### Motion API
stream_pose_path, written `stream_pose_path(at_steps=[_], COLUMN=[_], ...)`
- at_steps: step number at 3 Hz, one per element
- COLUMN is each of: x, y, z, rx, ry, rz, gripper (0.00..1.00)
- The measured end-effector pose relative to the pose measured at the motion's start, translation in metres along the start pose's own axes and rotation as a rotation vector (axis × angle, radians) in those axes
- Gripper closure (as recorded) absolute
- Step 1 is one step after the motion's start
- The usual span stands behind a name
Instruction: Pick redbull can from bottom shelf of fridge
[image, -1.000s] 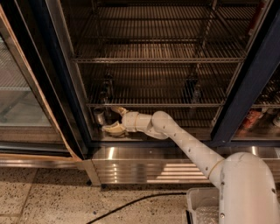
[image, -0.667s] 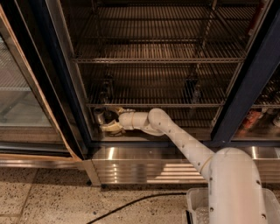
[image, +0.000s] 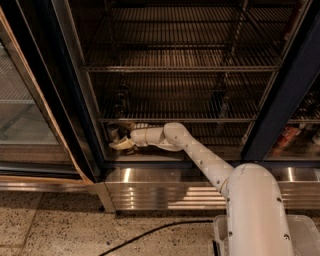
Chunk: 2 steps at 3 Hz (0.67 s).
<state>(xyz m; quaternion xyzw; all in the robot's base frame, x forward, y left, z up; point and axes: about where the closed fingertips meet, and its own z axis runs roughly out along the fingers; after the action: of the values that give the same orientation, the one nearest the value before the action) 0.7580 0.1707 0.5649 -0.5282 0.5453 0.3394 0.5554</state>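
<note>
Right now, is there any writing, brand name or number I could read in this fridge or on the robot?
No text here can be read.
The redbull can, at the left end of the bottom shelf just beyond the gripper: label too small and dim to read.
The reddish packs at far right: print too small to read.

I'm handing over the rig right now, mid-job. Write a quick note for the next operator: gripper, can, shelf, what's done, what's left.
Gripper: inside the large dark-framed display fridge, low over the left end of the flat brownish-steel bottom shelf.
Small slim silvery-grey metal can: upright at the shelf's far left, just behind and to the left of the gripper. Contact between them cannot be told.
Done: glass door open, gripper brought up to the can.
Left: confirm a grip on the can, lift it off the shelf, draw it out of the fridge.
</note>
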Motion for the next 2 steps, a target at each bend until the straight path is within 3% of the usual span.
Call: stream_pose_path(at_steps=[1,2], x=[-0.0043,-0.0024], y=[0.0146,0.0148], z=[-0.0174,-0.0127], rx=[0.026,0.015], ry=[-0.031,-0.028], rz=[-0.018,-0.017], gripper=[0.31,0.30])
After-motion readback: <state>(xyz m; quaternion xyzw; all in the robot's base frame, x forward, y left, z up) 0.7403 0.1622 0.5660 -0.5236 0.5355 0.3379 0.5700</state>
